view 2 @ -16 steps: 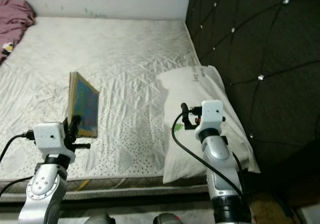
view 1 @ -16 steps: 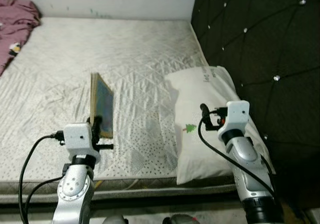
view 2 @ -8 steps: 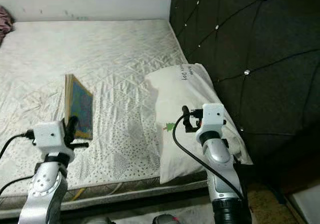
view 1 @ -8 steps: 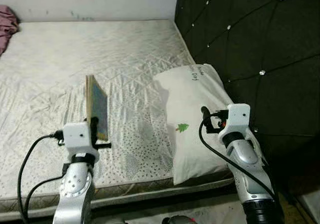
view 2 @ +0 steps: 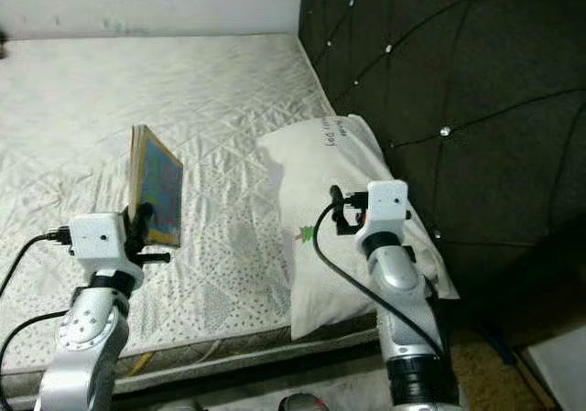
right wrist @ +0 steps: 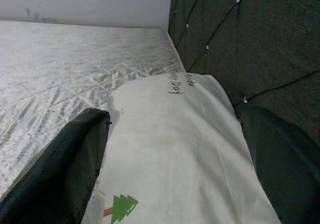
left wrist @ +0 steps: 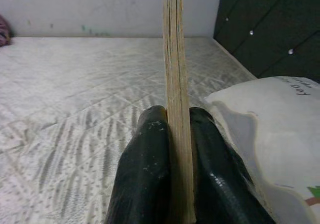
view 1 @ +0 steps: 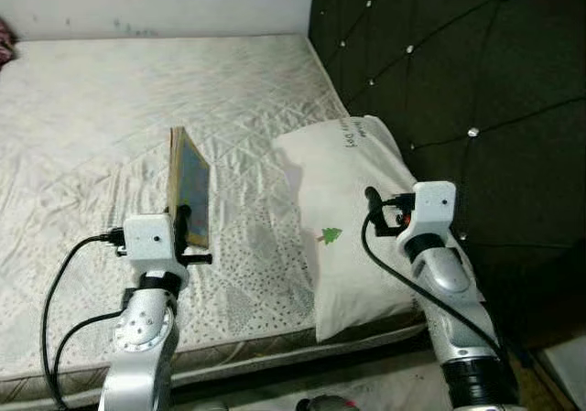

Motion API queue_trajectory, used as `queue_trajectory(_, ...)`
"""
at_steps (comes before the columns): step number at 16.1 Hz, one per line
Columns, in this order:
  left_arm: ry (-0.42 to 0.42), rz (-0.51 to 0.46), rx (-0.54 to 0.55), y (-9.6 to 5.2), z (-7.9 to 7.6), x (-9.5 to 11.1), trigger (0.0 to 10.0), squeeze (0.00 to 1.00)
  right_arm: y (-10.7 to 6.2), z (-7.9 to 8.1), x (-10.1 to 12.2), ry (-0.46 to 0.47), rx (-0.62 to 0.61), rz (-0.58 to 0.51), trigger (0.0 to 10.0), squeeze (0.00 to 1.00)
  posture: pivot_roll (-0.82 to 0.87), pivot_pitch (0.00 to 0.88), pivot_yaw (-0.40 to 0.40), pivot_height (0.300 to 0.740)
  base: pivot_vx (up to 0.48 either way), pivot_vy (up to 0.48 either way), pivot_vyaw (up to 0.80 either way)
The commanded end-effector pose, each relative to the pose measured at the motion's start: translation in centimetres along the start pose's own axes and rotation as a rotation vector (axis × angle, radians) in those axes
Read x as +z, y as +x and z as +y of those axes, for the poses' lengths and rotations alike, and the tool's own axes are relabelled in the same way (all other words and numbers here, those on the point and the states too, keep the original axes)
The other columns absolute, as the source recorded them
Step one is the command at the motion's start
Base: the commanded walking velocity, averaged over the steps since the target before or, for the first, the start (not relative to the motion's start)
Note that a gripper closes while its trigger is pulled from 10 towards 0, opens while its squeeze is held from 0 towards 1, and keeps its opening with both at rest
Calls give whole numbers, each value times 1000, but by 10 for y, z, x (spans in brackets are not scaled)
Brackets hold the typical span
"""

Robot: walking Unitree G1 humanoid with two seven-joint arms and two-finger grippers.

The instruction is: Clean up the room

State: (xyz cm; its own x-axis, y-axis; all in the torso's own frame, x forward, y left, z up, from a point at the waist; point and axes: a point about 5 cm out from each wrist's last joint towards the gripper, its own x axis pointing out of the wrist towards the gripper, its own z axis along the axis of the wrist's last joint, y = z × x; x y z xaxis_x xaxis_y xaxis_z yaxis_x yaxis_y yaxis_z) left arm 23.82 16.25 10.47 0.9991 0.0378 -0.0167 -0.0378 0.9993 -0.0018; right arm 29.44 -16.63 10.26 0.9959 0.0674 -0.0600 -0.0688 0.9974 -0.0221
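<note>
Head views: the left gripper point(view 1: 186, 217) held a thin book point(view 1: 189, 186) upright on edge above the bed point(view 1: 110, 109), beside a white pillow point(view 1: 343, 210) against the dark tufted headboard point(view 1: 458, 72).

Left wrist view: both fingers point(left wrist: 145, 174) pinched the book's lower edge.

Right wrist view: the right gripper point(right wrist: 175, 164) hovered over the pillow, fingers spread wide, grasping nothing.

Thin book point(view 1: 189, 185) with blue-green cover and tan page edges, held upright on edge above the mattress point(view 1: 110, 109), pinched at its lower corner, white pillow point(view 1: 352, 219) with small green tree print, lying flat against the headboard point(view 1: 458, 81)
</note>
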Motion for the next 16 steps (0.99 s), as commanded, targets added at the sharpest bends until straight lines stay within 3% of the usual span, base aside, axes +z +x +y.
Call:
queue_trajectory(1,-10,-21,-14,-2,1,7,10000,0,-1,-1,0,-4,0,1,10000,0,-13,52,-34,740,0,0,0)
queue_trajectory(9,-14,-10,-58,-4,-5,5,10000,0,-4,1,0,12,10,-1,10000,0,-24,65,-23,736,0,0,0)
queue_trajectory(16,-1,-25,-16,-4,-1,7,10000,0,-4,3,0,16,21,-2,10000,0,-21,69,-24,636,0,0,0)
